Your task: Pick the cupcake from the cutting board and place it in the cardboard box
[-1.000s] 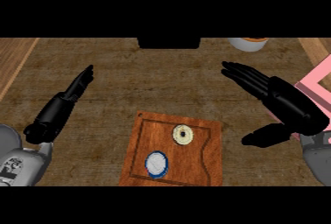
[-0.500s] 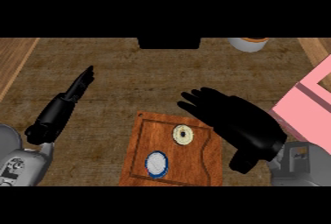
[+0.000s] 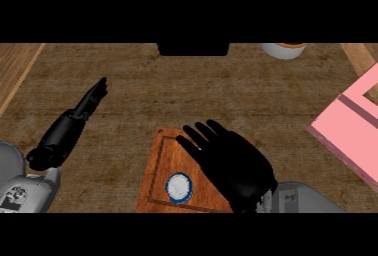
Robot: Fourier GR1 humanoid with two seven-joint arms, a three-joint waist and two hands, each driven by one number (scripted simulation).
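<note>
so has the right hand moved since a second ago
Yes. The right hand has swung left, away from the pink box, and is now over the cutting board, fingers spread.

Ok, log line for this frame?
right hand: open, over cutting board | left hand: open, resting left | pink box: far right

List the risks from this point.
The right hand hides much of the cutting board and no cupcake shows, so the grasp might land off-centre.
The blue-rimmed round object lies close beside that hand and could be knocked.
The pink box runs out of view, so placement is harder to judge.
</note>
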